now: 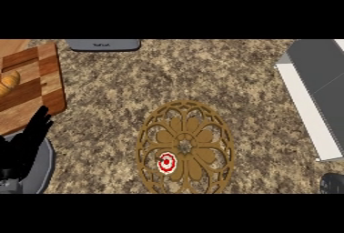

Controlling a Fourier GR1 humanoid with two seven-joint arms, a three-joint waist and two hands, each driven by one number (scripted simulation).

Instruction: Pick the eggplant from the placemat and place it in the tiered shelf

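From my seat, the brown speckled stone counter (134, 91) fills the view. The golden oval openwork placemat (186, 147) lies just toward 6 o'clock of centre. I see no eggplant on it, only a small red and white ringed mark (166, 163) on its 7 o'clock side. I cannot tell where the eggplant is. The grey and white tiered shelf (316, 91) runs along the edge at 3 o'clock, well apart from the mat. The left hand (28, 136) rests at 8 o'clock, fingers straight and upward, carrying nothing. At 5 o'clock a dark sliver (332, 183) is probably the right hand; how it is set I cannot tell. My worry is a blind reach that closes on the mat itself, or a left-side swing that clips the striped wooden cutting board (30, 86) and the golden croissant (8, 82) at 10 o'clock.
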